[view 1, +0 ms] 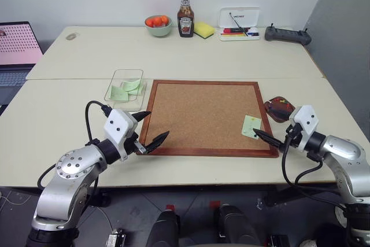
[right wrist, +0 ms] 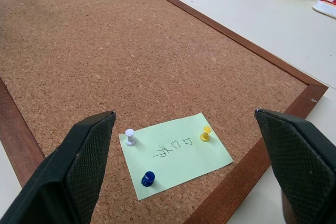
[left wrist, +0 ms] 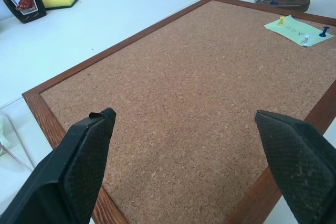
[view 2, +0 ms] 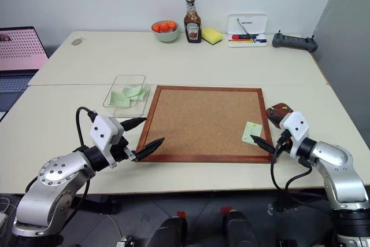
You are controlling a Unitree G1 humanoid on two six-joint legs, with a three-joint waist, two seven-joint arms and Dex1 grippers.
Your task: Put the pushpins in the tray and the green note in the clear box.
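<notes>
The green note lies on the cork board near its right edge, held by three pushpins: white, dark blue and yellow. My right gripper stands open just short of the note, empty, with the note between its fingers' lines. The tray sits off the board's right edge with several coloured pins in it. To the board's upper left stands the clear box, which has green notes inside. At the board's lower left corner my left gripper is open and empty.
Along the table's far edge stand a green bowl of oranges, a ketchup bottle, a yellow sponge, a white pen case and a dark controller. A laptop sits at the far left.
</notes>
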